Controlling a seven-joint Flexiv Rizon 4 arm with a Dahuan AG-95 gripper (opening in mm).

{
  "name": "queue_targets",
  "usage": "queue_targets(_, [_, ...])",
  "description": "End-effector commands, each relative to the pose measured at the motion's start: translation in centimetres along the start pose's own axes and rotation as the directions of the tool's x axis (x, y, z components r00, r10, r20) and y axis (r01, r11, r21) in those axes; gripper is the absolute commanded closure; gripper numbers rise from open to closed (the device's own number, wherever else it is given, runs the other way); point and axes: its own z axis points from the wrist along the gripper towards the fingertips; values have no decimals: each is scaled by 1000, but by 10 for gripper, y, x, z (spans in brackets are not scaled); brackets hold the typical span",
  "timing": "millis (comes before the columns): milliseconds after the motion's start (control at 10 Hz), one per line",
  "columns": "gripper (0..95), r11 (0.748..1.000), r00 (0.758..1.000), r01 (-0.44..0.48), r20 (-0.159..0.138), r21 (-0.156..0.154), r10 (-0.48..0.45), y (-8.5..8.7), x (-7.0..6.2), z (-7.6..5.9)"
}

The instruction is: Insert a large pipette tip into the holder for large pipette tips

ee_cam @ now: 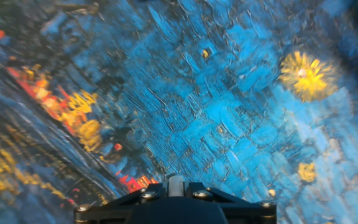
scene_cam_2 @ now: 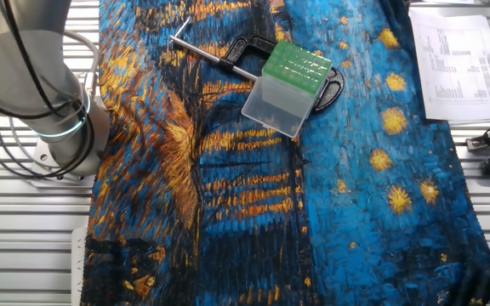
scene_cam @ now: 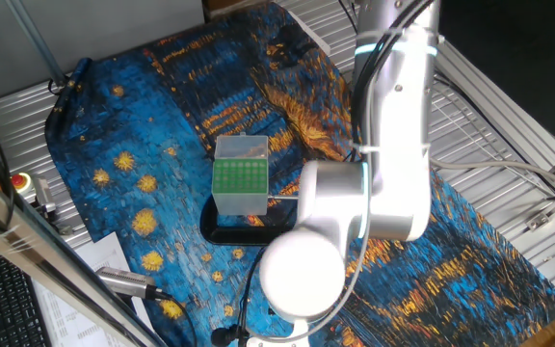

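The holder for large pipette tips [scene_cam: 239,175] is a translucent box with a green hole grid, standing on the blue painted cloth; it also shows in the other fixed view [scene_cam_2: 289,78]. In the hand view my gripper [ee_cam: 176,185] sits at the bottom edge, its black jaws closed on a short greyish-white stub, the large pipette tip [ee_cam: 176,182], seen end-on. Only blue cloth lies below the hand; the holder is out of that view. Neither fixed view shows the gripper; my arm [scene_cam: 393,145] blocks one of them.
A black C-shaped clamp [scene_cam: 244,231] grips the holder's base, with its shiny metal rod [scene_cam_2: 204,51] sticking out. The robot base [scene_cam_2: 45,102] stands at the cloth's edge. Papers [scene_cam_2: 458,59] and a keyboard [scene_cam: 3,299] lie beside the cloth.
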Motion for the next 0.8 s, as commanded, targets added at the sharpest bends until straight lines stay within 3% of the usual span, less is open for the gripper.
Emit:
queue_targets(100, [950, 999, 999, 41, -3, -4, -41, -15, 2, -18])
queue_targets(800, [950, 987, 987, 160, -1, -6, -160, -18, 3, -22])
